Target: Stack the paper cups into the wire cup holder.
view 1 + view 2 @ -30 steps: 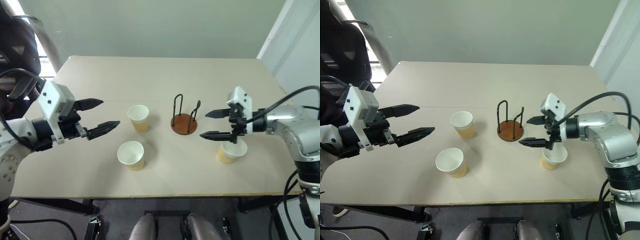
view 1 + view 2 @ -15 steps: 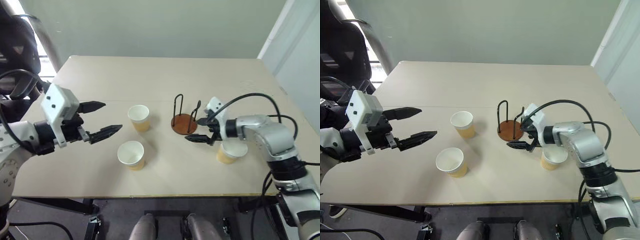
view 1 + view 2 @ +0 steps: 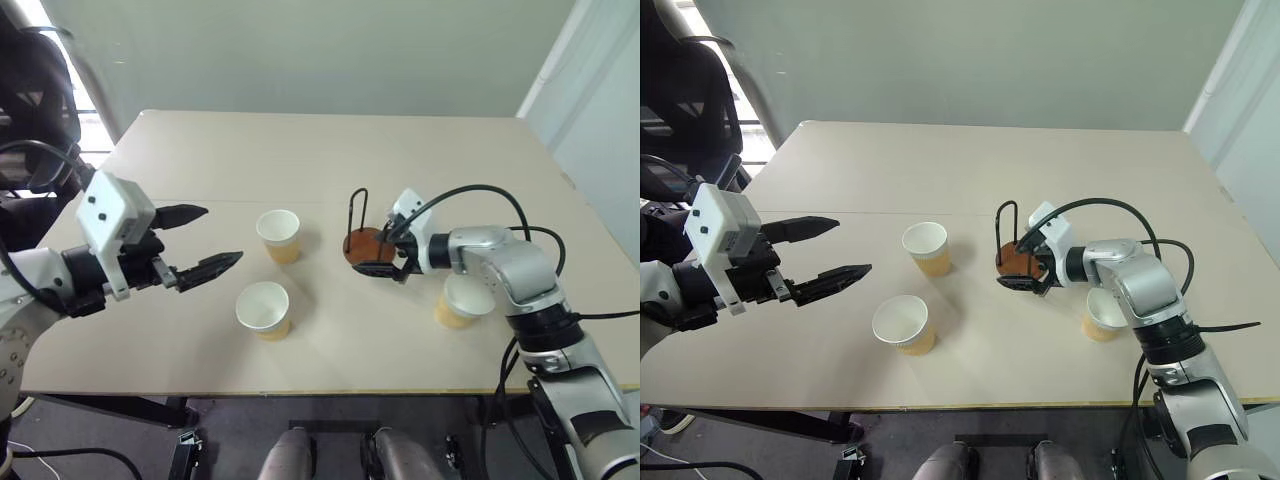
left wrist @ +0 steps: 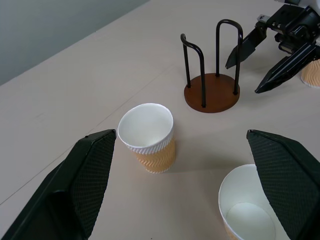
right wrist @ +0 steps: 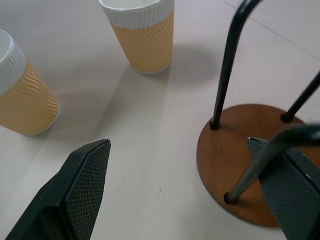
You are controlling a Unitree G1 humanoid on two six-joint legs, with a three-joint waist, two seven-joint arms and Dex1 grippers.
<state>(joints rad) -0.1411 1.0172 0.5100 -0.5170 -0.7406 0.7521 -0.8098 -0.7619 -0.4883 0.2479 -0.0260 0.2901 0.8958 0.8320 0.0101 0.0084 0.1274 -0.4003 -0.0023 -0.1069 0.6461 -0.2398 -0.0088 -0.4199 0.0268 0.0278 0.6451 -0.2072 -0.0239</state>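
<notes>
Wire cup holder: one, table centre, empty. Paper cups: three, upright, at its 9, 8 and 4 o'clock. Right gripper: fingers spread, nothing held, at the holder's base. Left gripper: spread wide, empty, far at 9 o'clock.

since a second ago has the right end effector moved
Yes. The right end effector has moved left from above the right-hand paper cup to the wire cup holder.

A pale beige worktop carries three tan paper cups standing upright with open mouths. Two cups stand near each other left of centre, and the third stands well apart at right. The wire cup holder stands on its round reddish-brown base between them, near the middle.
</notes>
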